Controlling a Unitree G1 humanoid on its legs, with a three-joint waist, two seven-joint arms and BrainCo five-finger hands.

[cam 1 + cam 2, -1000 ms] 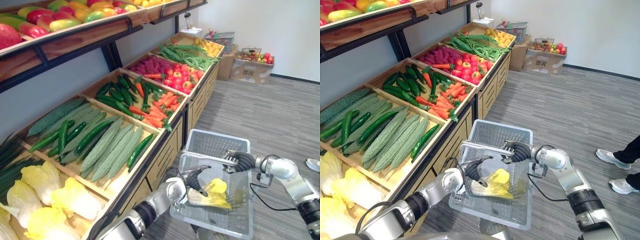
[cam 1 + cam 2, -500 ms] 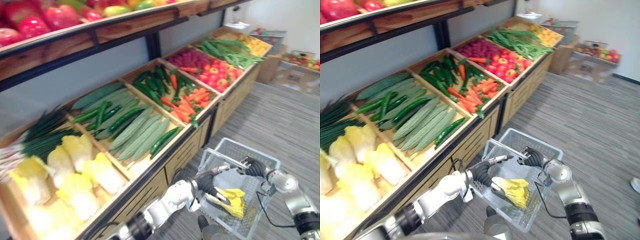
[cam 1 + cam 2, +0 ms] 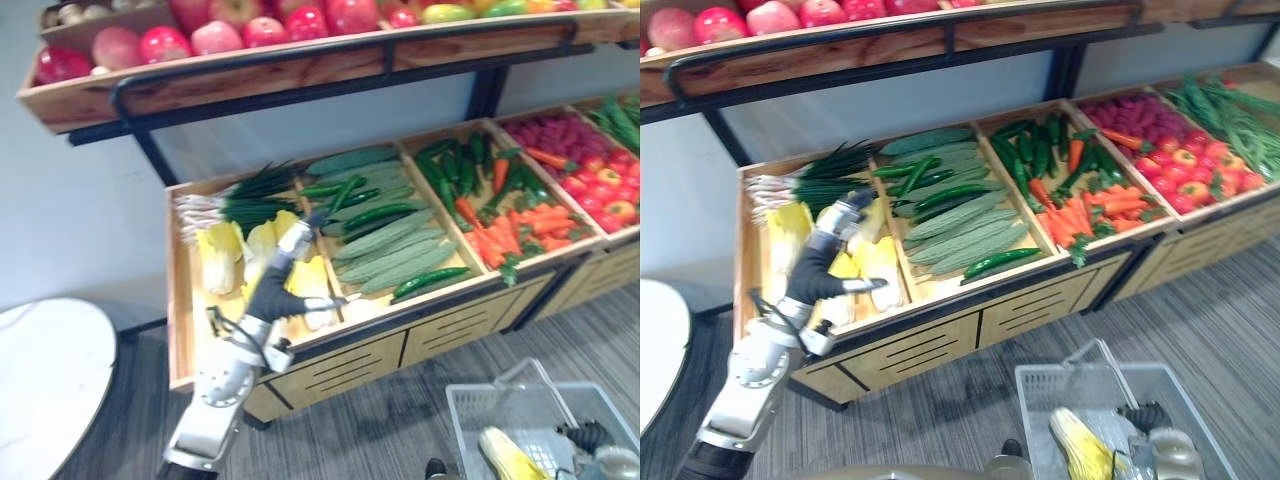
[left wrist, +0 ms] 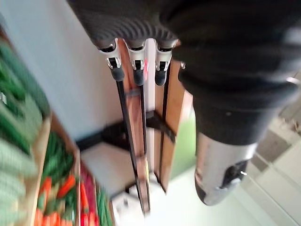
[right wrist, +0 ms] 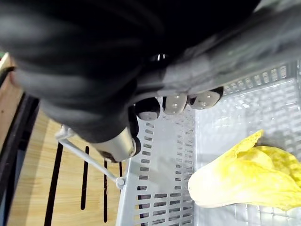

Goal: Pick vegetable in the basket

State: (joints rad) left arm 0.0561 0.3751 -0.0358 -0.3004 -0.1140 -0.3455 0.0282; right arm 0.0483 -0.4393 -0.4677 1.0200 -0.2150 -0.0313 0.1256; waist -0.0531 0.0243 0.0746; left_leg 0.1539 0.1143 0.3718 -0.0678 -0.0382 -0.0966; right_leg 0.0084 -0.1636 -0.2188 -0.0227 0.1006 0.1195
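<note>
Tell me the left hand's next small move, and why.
Probably keep swinging the left hand away from the stand: it is open and empty over the cabbage compartment, while the right hand grips the basket handle, with a yellow cabbage already inside.

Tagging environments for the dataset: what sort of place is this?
Most likely a grocery shop's produce aisle, possibly a mock-up: a wooden display stand binned with cucumbers and carrots, red fruit on the shelf above, and a grey plastic shopping basket holding a yellow cabbage.
</note>
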